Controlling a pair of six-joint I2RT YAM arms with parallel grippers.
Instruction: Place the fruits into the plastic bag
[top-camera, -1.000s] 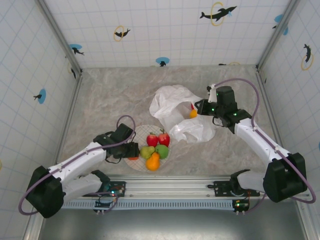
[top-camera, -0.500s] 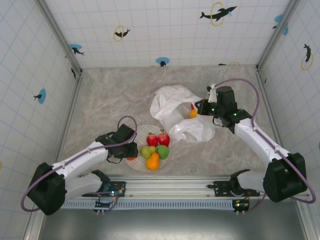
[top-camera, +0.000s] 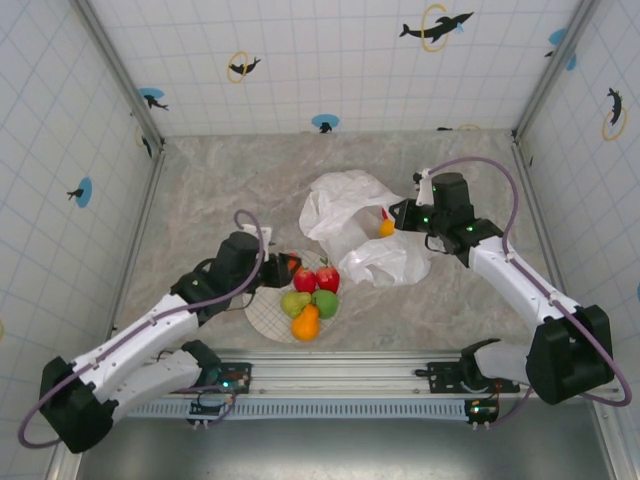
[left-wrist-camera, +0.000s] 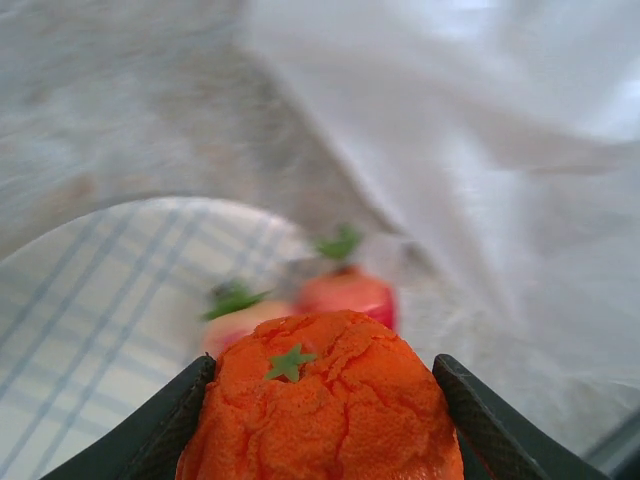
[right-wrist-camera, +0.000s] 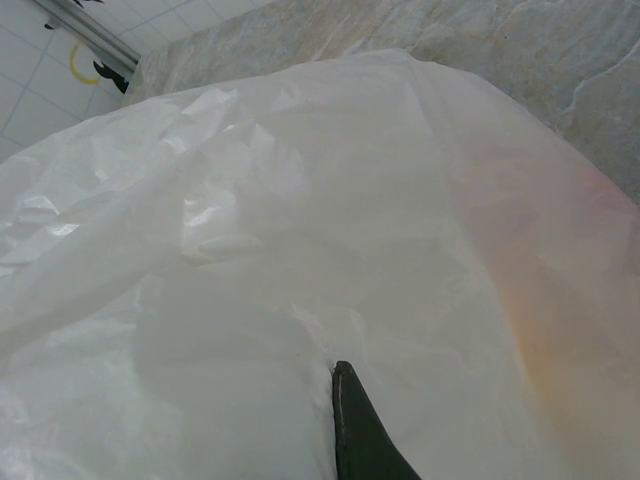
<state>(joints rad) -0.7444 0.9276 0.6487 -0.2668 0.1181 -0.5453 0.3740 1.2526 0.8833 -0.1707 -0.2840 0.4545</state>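
We log the left hand (top-camera: 282, 270) as grasping one orange (left-wrist-camera: 325, 400) between both fingers, over the far side of the plate (top-camera: 262, 312) and short of the plastic bag (top-camera: 345, 205). The right hand (top-camera: 398, 215) is clenched at the bag's rim, pinching the film, we judge. Hazards we list: the bumpy orange slipping from a shallow grip, or striking limp film and rolling onto the table (top-camera: 210, 190).

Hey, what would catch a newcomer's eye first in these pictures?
A bumpy orange toy fruit sits clamped in the left gripper, over the edge of the round cream grid plate. Just beyond lies the crumpled white plastic bag, its edge pinched by the right gripper.
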